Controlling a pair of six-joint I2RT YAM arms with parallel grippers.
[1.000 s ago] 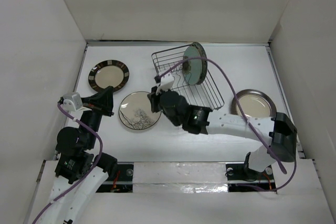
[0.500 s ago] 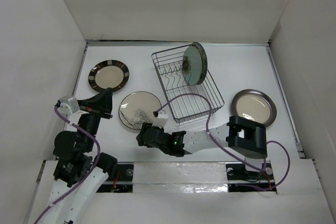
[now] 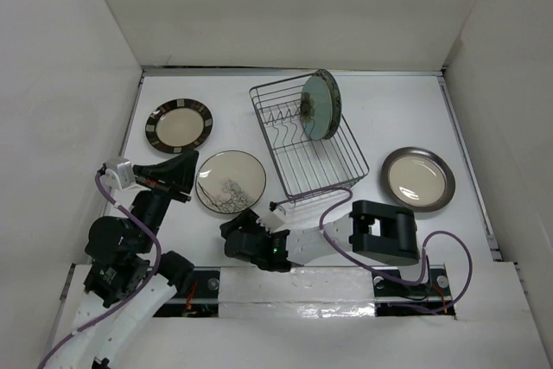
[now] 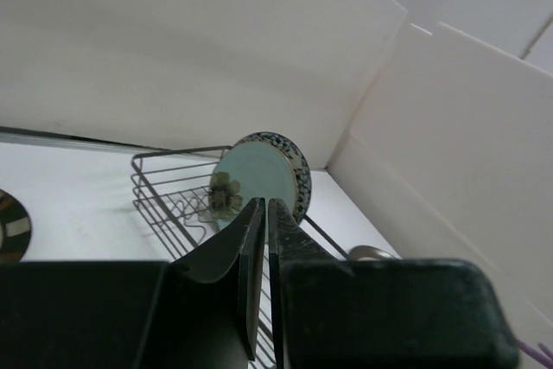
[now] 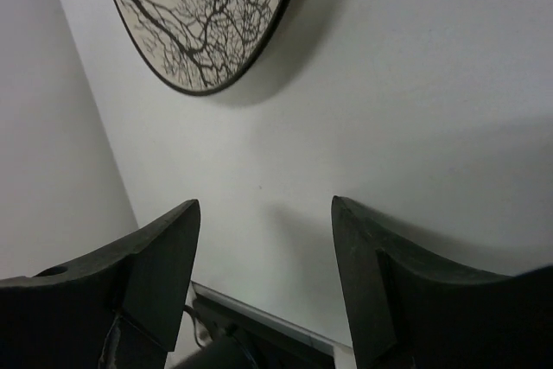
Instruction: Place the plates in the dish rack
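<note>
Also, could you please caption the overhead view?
Teal plate upright in the dish rack; striped plate, tree plate and grey-rimmed plate lie flat; right gripper open by the tree plate.

Metal wire dish rack (image 3: 315, 166), glossy plates (image 3: 230, 181)

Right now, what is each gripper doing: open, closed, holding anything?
Left gripper: shut, holding nothing.
Right gripper: open, empty, just short of the tree-drawing plate.
</note>
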